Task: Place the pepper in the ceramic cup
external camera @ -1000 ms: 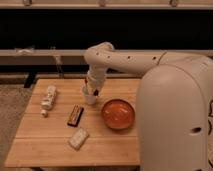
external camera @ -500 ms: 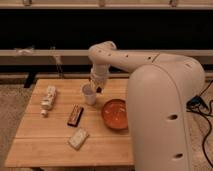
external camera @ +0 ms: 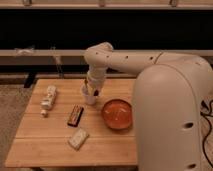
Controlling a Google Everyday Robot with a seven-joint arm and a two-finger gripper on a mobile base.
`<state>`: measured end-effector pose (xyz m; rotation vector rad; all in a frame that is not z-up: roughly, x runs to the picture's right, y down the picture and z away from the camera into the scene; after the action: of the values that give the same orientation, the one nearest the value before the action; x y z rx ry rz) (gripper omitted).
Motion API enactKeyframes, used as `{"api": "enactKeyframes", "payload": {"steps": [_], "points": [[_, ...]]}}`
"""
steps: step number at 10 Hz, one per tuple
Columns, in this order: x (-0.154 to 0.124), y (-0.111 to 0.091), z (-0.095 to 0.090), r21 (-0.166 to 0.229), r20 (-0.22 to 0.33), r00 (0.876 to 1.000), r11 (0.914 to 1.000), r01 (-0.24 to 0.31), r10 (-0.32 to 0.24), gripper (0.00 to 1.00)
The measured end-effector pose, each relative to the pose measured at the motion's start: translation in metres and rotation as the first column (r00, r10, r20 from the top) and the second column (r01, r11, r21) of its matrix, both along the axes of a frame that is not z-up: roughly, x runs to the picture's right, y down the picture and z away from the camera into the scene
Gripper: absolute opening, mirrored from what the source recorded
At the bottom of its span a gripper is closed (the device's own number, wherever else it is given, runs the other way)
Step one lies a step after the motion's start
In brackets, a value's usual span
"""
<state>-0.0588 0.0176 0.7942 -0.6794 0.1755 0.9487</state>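
Observation:
The ceramic cup (external camera: 90,98), small and pale, stands upright on the wooden table (external camera: 45,147), left of the orange bowl. My gripper (external camera: 92,88) hangs straight down from the arm, right over the cup's mouth and clear above its rim. A slim dark red sliver, the pepper (external camera: 86,86), shows at the gripper's tip by the cup's right rim. It is no longer gripped, but I cannot tell how far it reaches into the cup.
A wide orange bowl (external camera: 117,114) sits right of the cup. A flat dark brown bar (external camera: 75,115) lies in front of the cup to the left. A white bottle (external camera: 49,96) lies at the left, a pale packet (external camera: 78,138) near the front. My white arm body fills the right.
The gripper has stayed at about the same height over the cup, and the cup's body shows under it. The arm's body still fills the right of the view.

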Motion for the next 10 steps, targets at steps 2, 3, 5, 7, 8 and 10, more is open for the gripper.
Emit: {"api": "enactKeyframes", "payload": {"steps": [2,3,5,7,8,10], "points": [[-0.004,0.0,0.0,0.008,0.002,1.0,1.0,-0.003,0.003,0.8],[-0.006,-0.002,0.001,0.013,0.0,1.0,0.9999,-0.01,0.01,0.8],[-0.007,-0.004,0.005,0.024,-0.007,1.0,0.9993,-0.027,0.027,0.8],[-0.007,-0.005,0.005,0.038,-0.01,0.999,0.9985,-0.04,0.04,0.8],[-0.005,-0.008,0.003,0.048,-0.011,0.998,0.9973,-0.055,0.056,0.8],[-0.001,-0.009,0.0,0.05,-0.013,0.997,0.9963,-0.07,0.071,0.8]]}}
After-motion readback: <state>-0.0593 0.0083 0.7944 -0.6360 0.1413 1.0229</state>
